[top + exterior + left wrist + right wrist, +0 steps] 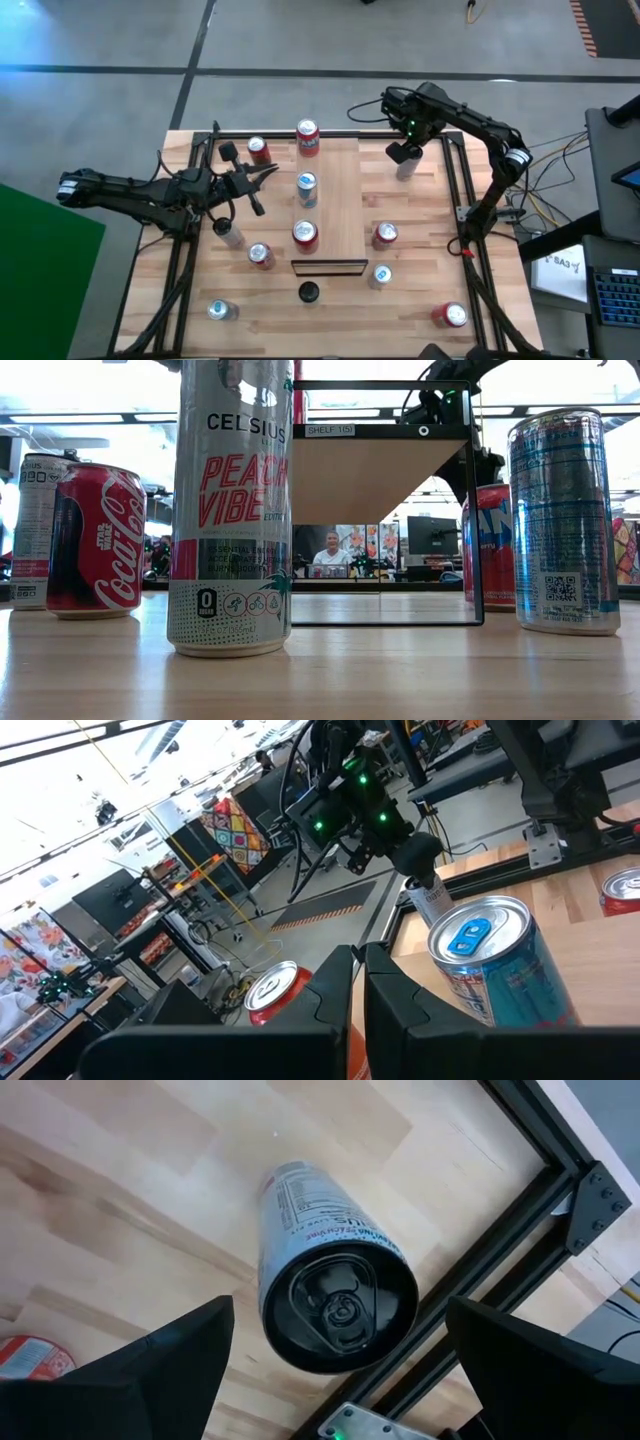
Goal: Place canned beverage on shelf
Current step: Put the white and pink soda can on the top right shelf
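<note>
The shelf (pixel 335 200) is a long light-wood board in the middle of the table, with three cans standing in a row on it: red (pixel 308 138), blue-and-silver (pixel 306 188) and red (pixel 305 234). A tall white can with a black top (pixel 340 1305) stands upright on the tabletop at the far right, beside the black frame rail. My right gripper (pixel 405 152) hangs above it, pointing down and open. One finger (pixel 170 1370) stands on each side of the can's top, with gaps showing. My left gripper (pixel 265 180) is shut and empty, level at the shelf's left edge.
Loose cans stand on the tabletop around the shelf: red ones (pixel 258 150) (pixel 261 255) (pixel 385 235) (pixel 452 315), blue ones (pixel 218 310) (pixel 381 275), a silver one (pixel 228 232). Another tall white can with a black top stands before the shelf's dark end. Black frame rails (pixel 455 190) run along both sides.
</note>
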{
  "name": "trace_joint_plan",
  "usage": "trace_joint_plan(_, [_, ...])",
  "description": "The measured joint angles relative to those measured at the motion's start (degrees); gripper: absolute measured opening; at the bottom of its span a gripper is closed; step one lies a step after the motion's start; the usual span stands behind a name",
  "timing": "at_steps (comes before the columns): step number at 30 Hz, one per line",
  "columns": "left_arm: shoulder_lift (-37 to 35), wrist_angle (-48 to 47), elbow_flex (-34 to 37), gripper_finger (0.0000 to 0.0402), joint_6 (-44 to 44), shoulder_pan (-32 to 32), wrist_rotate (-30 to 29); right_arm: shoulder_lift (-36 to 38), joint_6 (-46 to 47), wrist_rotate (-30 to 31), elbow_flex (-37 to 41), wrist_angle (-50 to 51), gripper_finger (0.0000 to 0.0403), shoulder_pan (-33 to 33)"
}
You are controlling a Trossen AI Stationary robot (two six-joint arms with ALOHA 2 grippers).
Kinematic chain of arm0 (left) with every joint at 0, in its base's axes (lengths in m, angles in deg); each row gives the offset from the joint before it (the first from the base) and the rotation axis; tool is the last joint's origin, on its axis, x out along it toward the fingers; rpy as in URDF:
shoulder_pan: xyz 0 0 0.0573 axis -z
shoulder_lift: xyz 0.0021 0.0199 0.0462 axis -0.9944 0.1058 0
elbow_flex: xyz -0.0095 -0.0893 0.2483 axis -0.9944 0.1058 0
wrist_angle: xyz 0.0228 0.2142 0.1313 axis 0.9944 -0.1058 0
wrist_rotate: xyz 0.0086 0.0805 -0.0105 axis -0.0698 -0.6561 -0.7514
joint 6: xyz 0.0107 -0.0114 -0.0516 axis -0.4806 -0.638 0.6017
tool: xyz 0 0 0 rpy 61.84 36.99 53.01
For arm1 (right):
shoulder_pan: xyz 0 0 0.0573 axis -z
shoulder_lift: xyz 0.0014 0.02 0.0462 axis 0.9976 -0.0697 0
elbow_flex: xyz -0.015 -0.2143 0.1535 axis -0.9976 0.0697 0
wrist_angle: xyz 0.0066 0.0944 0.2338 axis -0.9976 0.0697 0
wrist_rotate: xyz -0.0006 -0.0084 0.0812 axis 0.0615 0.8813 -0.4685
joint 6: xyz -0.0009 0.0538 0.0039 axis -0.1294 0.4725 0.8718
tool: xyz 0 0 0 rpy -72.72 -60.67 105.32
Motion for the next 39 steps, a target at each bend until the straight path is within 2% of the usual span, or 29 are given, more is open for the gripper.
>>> trace_joint_plan(10, [0.0,-0.7,0.0,0.0000,0.6,0.0,0.0,0.0,0.6,-0.3,1.4,-0.8,0.0352,0.0])
trace_joint_plan(21, [0.2,-0.7,0.0,0.0000,0.6,0.0,0.1,0.0,0.5,-3.2,8.4,-7.4,0.0350,0.0])
trace_joint_plan(26, [0.2,-0.7,0.0,0.0000,0.6,0.0,0.3,0.0,0.5,-3.2,10.9,-9.3,0.0315,0.0])
trace_joint_plan(31, [0.2,-0.6,0.0,0.0000,0.8,0.0,0.4,0.1,1.1,-3.2,11.7,-9.9,0.0243,0.0])
trace_joint_plan(39, [0.2,-0.4,0.0,0.0000,1.8,0.0,0.5,0.5,1.0,-3.1,11.2,-10.1,0.0237,0.0])
